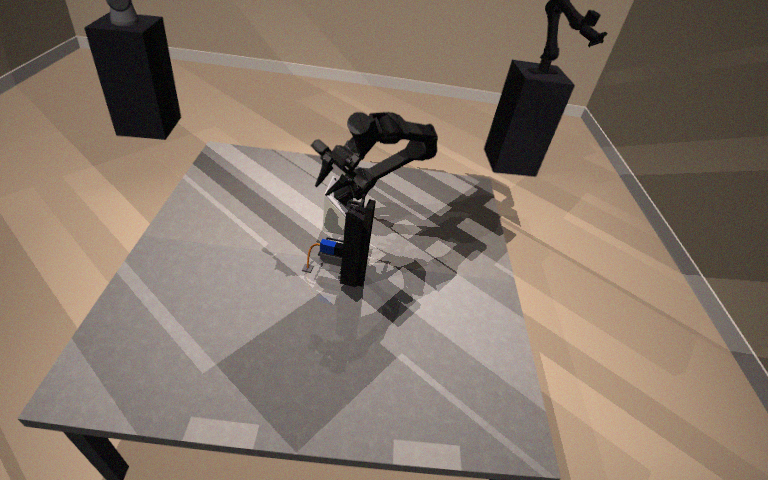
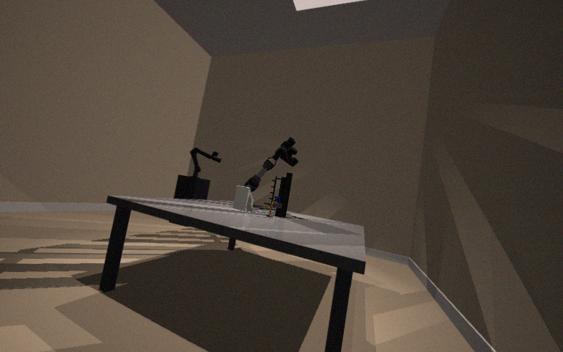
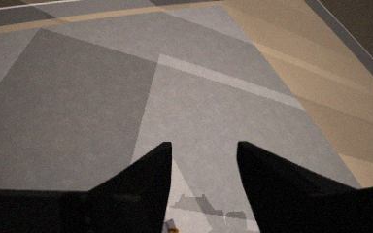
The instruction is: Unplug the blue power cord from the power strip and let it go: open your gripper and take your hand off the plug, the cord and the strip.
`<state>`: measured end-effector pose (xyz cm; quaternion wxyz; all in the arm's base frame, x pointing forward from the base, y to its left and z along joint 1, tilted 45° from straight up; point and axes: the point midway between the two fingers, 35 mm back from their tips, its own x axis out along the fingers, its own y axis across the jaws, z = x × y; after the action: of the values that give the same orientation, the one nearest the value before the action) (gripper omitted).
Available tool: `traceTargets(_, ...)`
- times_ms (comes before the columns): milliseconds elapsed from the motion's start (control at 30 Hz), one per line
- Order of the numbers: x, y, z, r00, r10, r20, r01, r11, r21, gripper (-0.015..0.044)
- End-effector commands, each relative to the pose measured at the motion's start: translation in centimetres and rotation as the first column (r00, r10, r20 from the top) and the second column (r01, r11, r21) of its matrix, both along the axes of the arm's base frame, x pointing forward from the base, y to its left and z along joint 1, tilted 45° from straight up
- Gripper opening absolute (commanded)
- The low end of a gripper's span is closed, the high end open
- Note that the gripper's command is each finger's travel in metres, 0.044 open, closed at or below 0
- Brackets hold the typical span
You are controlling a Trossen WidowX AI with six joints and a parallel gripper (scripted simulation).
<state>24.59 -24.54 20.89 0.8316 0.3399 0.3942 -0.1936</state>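
From above, the gripper (image 1: 330,179) hangs partly parted and empty, above the blue plug (image 1: 331,246) seated low in the upright power strip (image 1: 356,240). From the side, it probably needs a slow descent. Wrist view: table (image 3: 77,107) between fingertips.

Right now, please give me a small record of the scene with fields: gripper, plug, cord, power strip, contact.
gripper: partly open, holds nothing, raised above the strip's top end
plug: blue, still seated in the strip's side, low down
cord: orange, bends from the plug down to the table
power strip: black, standing upright
contact: gripper touches neither plug, cord nor strip
task state: unplugging not yet begun
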Motion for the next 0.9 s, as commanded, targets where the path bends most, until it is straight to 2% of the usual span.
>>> traceTargets(0, 0.6, 2.0, -4.9, 0.989, -0.098, -0.114, 0.125, 0.957, 0.263, 0.016)
traceTargets(133, 0.9, 3.6, -8.1, 0.963, -0.153, -0.221, 0.236, 0.876, 0.42, 0.016)
traceTargets(267, 1.0, 7.3, -13.8, 0.851, -0.2, -0.485, 0.494, 0.618, 0.612, 0.016)
traceTargets(367, 0.5, 9.8, -16.6, 0.736, -0.178, -0.653, 0.654, 0.434, 0.619, 0.016)
traceTargets(467, -0.1, 12.1, -18.9, 0.598, -0.127, -0.791, 0.788, 0.27, 0.553, 0.016)
traceTargets(867, -0.2, 12.6, -19.3, 0.57, -0.115, -0.814, 0.811, 0.241, 0.534, 0.016)
